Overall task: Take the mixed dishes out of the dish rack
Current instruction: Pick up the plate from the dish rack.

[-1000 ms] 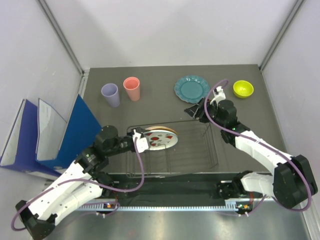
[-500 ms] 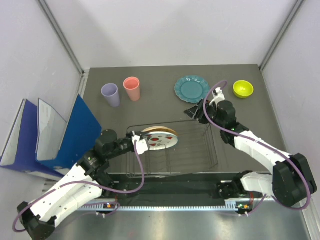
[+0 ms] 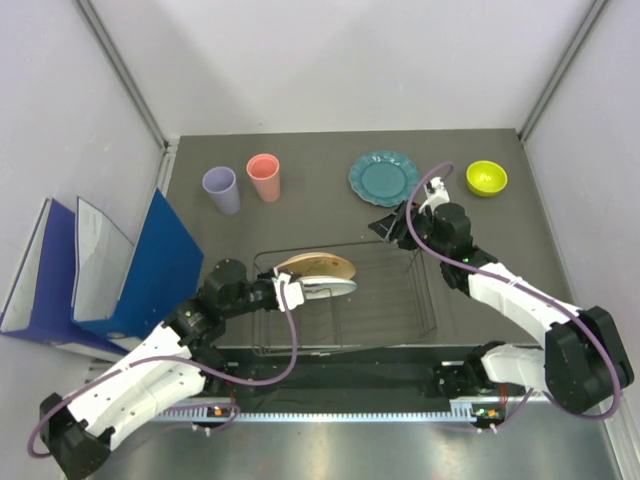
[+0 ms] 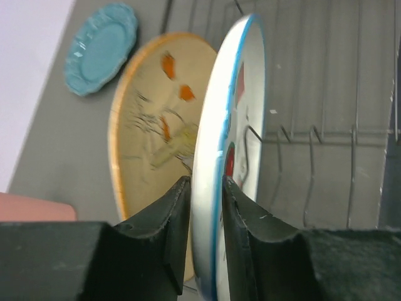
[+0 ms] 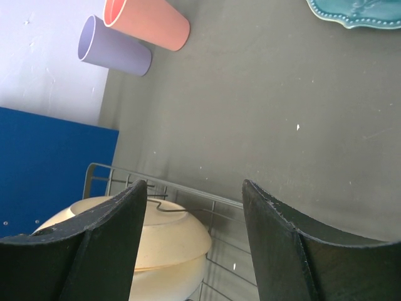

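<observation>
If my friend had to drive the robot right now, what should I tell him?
Left end effector: shut on the rim of the white plate, at the rack.
Right end effector: open, empty, above the table behind the rack.
Peach plate: in the rack, beside the white plate.
Done: purple cup, pink cup, teal plate, yellow bowl out on the table.
Left: both plates.

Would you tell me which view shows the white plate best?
Left wrist: the white plate is large, edge-on, its rim between the left gripper's fingers. Top view shows it small; right wrist only the peach plate.
</observation>
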You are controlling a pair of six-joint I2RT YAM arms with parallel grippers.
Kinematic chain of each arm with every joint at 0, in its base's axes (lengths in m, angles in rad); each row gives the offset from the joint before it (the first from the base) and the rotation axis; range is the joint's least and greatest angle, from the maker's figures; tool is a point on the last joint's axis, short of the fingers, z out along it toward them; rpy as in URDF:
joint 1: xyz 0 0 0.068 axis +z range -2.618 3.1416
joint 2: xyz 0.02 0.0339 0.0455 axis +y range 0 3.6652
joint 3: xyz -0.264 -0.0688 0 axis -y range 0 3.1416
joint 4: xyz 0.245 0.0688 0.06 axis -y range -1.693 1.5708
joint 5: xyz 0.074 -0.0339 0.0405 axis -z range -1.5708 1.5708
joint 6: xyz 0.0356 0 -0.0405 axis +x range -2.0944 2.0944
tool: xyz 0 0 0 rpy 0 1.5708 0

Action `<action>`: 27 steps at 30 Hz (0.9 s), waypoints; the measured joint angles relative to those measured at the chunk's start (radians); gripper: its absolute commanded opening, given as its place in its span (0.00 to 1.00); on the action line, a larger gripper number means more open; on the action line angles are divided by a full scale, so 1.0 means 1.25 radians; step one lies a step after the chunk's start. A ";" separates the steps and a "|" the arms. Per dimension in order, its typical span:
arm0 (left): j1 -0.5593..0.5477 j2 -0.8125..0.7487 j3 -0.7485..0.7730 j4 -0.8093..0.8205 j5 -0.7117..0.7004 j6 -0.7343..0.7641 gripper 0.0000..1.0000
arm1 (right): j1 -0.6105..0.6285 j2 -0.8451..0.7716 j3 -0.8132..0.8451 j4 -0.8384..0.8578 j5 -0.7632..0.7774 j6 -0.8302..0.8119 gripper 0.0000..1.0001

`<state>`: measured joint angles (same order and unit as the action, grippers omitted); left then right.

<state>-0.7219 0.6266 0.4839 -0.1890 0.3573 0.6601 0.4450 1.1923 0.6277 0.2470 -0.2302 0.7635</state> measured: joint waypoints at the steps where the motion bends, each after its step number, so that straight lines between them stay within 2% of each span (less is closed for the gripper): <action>1: 0.000 0.006 -0.007 -0.002 0.000 0.000 0.34 | 0.000 0.000 0.000 0.000 0.000 0.000 0.62; 3: -0.001 0.026 -0.020 -0.006 -0.002 -0.001 0.34 | 0.000 0.000 0.000 0.000 0.000 0.000 0.63; 5: -0.002 0.042 -0.030 -0.004 -0.006 -0.002 0.30 | 0.000 0.000 0.000 0.000 0.000 0.000 0.62; 6: -0.002 0.046 -0.034 -0.003 -0.007 -0.001 0.25 | 0.000 0.000 -0.001 0.001 0.000 0.000 0.63; 7: -0.003 0.048 -0.036 0.002 -0.011 0.001 0.14 | 0.000 0.000 -0.001 0.001 0.000 0.000 0.62; 9: -0.002 0.053 -0.036 0.013 -0.026 -0.004 0.00 | 0.000 0.000 -0.006 0.004 0.000 0.000 0.62; 20: -0.004 0.049 -0.034 0.016 -0.048 -0.032 0.00 | 0.000 0.000 -0.010 0.006 -0.001 0.000 0.62; 27: -0.004 0.022 0.011 -0.047 -0.053 -0.046 0.00 | 0.000 0.000 -0.010 0.005 -0.001 0.000 0.62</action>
<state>-0.7273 0.6540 0.4976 -0.2474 0.2909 0.6025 0.4450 1.1923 0.6151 0.2535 -0.2314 0.7635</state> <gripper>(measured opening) 0.231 0.625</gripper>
